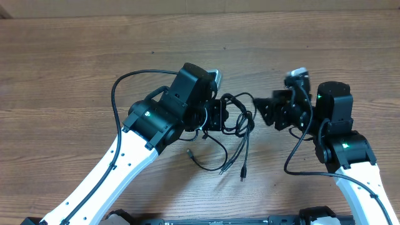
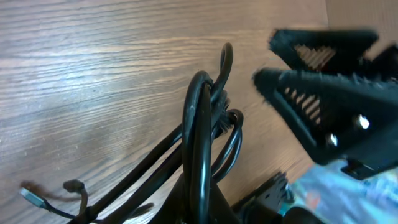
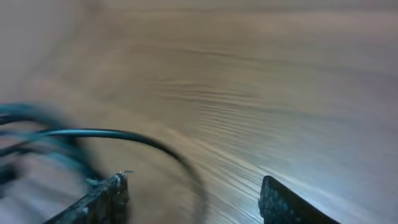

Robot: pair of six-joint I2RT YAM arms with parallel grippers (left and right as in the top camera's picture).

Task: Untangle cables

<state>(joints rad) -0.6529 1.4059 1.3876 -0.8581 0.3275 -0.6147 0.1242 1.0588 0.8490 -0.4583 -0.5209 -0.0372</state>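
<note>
The cables (image 1: 239,125) are thin black cords, looped in a bundle at the table's middle, with loose ends and small plugs trailing toward the front (image 1: 242,176). My left gripper (image 1: 215,115) is shut on the bundle's left side and holds the loops up; in the left wrist view the cables (image 2: 202,124) rise from between its fingers. My right gripper (image 1: 267,112) is open just right of the bundle, fingers pointing at it. In the right wrist view its fingers (image 3: 193,199) are spread wide, with a blurred cable loop (image 3: 112,134) ahead and a thin cable between them.
The wooden table (image 1: 75,69) has bare surface at the left and far side. Thicker black cords (image 1: 115,94) run along both white arms. The right gripper's jaws (image 2: 323,87) show at the right of the left wrist view.
</note>
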